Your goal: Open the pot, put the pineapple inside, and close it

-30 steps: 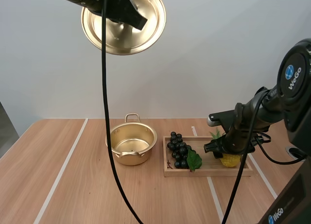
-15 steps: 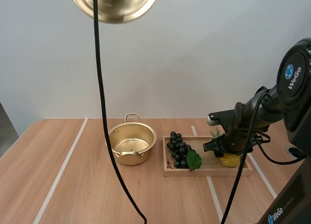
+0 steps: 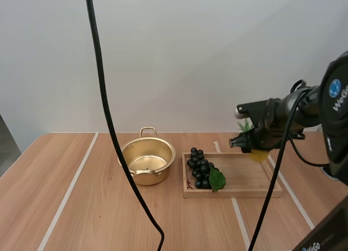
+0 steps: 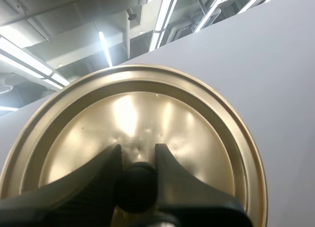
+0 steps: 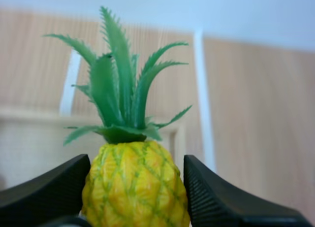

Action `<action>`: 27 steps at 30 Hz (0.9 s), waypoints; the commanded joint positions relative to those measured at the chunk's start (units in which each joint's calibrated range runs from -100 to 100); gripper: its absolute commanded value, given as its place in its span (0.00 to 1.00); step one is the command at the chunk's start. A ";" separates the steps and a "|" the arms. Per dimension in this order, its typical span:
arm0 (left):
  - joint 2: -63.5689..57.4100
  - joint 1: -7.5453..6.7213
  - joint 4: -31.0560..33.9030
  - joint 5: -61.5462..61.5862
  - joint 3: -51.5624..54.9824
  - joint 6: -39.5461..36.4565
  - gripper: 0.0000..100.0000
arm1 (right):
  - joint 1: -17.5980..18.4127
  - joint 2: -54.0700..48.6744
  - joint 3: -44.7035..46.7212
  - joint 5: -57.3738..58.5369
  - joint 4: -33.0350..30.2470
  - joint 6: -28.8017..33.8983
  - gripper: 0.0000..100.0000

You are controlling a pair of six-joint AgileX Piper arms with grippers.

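The right jaws are clamped on the small yellow plastic pineapple (image 5: 135, 182) with its green spiky crown. In the right wrist view the two black fingers (image 5: 49, 187) press against either flank of the fruit, which stands upright between them with the crown pointing away from the wrist. In the high view the pineapple (image 3: 259, 154) hangs in the air in this grasp, above the far right part of the shallow rectangular wooden tray (image 3: 244, 172) and not touching it.

The left jaws are closed on the round black knob (image 4: 135, 185) of the golden metal lid (image 4: 142, 109). One ribbed finger (image 4: 83, 182) sits on each side of the knob, and the lid's shiny disc spreads out beyond them.

On the tray's left half lies a bunch of dark plastic grapes (image 3: 200, 173) with a green leaf (image 3: 217, 179) at its near right. Just left of the tray, close but apart from it, stands the golden two-handled pot (image 3: 149, 177), uncovered and with nothing inside. Both rest on the light wooden tabletop (image 3: 81, 207), which is crossed by white lines.
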 commanded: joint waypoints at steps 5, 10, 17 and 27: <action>-0.27 0.11 -0.84 2.20 -0.57 -0.94 0.00 | 1.30 -11.29 -13.10 1.16 3.29 0.12 0.00; -0.27 0.11 -0.70 3.13 -0.57 -0.94 0.00 | 7.33 -12.38 -21.04 11.98 3.07 -1.11 0.00; -0.38 0.11 1.62 7.19 -0.57 -0.94 0.00 | 16.58 -9.84 -24.88 27.81 4.35 -7.75 0.00; -0.38 0.11 5.48 12.52 -0.57 -0.94 0.00 | 21.67 -0.67 -24.88 34.43 10.22 -15.59 0.00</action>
